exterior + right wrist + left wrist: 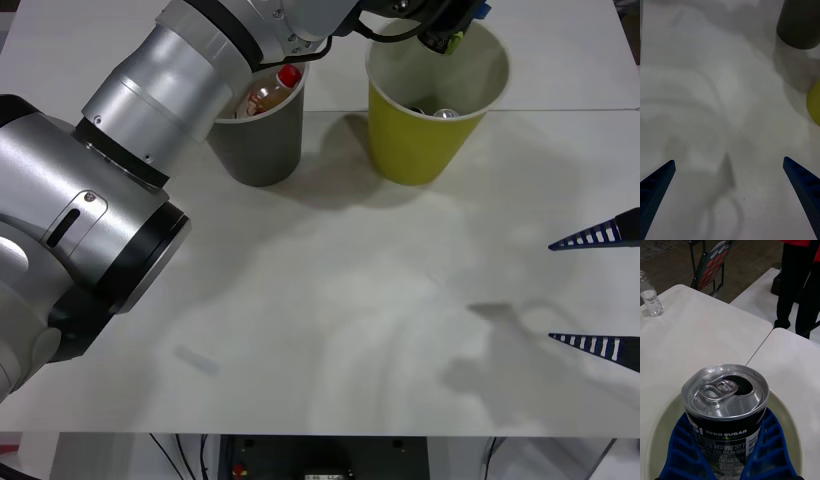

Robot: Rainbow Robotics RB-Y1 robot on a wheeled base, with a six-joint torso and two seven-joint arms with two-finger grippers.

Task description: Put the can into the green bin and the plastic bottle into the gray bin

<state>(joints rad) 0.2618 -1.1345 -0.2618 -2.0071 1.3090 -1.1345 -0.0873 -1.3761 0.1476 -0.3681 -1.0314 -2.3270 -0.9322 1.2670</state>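
My left gripper is shut on the can, a dark can with a silver top and pull-tab. It holds the can upright just above the white inside of the green bin. In the front view the left gripper hangs over the far rim of the green bin. The gray bin stands to that bin's left, with the plastic bottle inside it, red cap up. My right gripper waits open at the table's right edge, apart from both bins.
Another silver can top lies at the bottom of the green bin. The right wrist view shows the gray bin and the green bin's edge farther off. On the table beyond stands a clear water bottle; a person's legs are behind it.
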